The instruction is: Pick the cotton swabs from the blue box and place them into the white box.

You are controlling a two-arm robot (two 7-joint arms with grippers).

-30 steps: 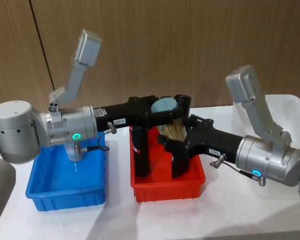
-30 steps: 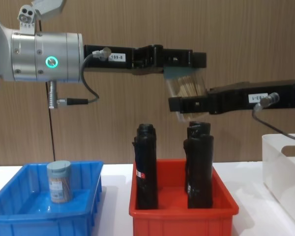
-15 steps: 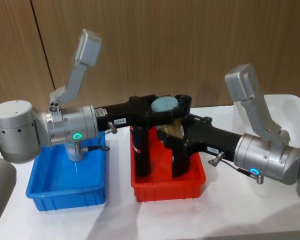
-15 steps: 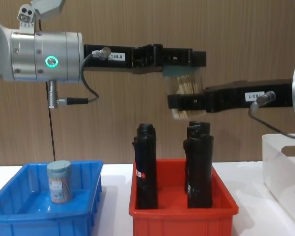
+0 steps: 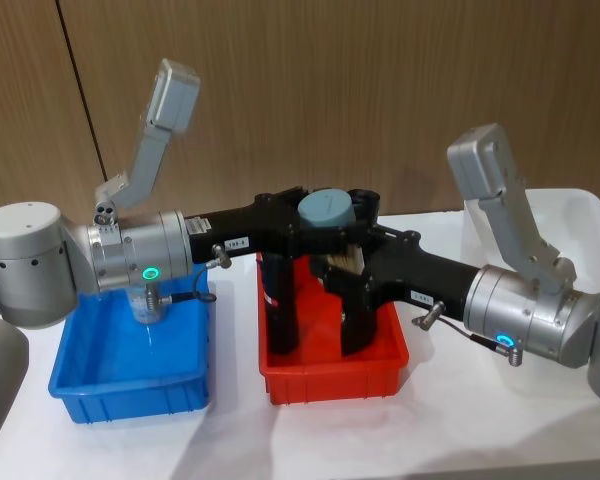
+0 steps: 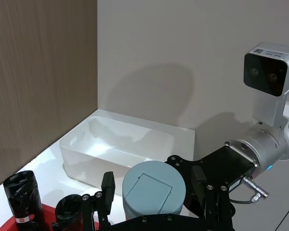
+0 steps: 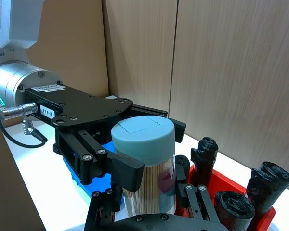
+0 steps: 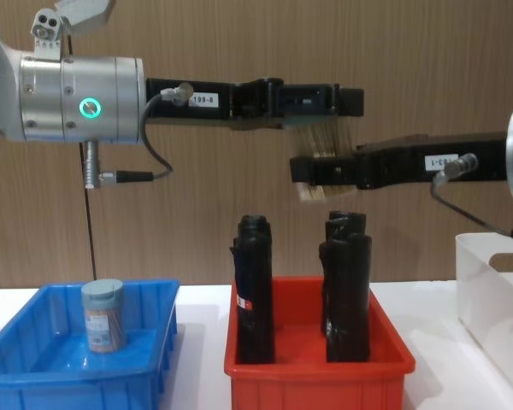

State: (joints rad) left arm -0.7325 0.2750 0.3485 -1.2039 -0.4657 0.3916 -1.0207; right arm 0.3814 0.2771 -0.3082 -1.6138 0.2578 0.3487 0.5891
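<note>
Wood-grain wall panelling backs a white table (image 5: 440,430) that carries three bins in a row. At the centre of the head view, held in the air, is a small clear cylindrical tub of cotton swabs (image 5: 326,207) with a pale grey-blue lid. It is upright, and its tan sticks show through the clear wall.

Only the right gripper has hold of it. The left gripper (image 8: 329,101) reaches in from the left of the frame and is wide open around the tub at lid height. The right gripper (image 8: 312,168) reaches in from the right and sits lower, with its black fingers (image 7: 106,211) pressed in on either side of the clear body.

Directly below, at lower centre, a bright red plastic bin (image 8: 316,374) holds tall black rolls (image 8: 255,290) standing on end. The tub hangs clear above their tops. At lower left, the shallow bright blue plastic box (image 5: 130,388) holds a second tub of cotton swabs (image 8: 103,316), upright toward the back. At the right edge stands the translucent white plastic box (image 8: 496,290), well apart from the held tub.

This looks like a handover between arms on the way to the white box. To do it well, the right gripper should be firm on the body before the left gripper leaves. The left gripper should then stay wide and back away level, so it neither drags the lid nor tips the tub. The carry to the right should pass above the rolls.
</note>
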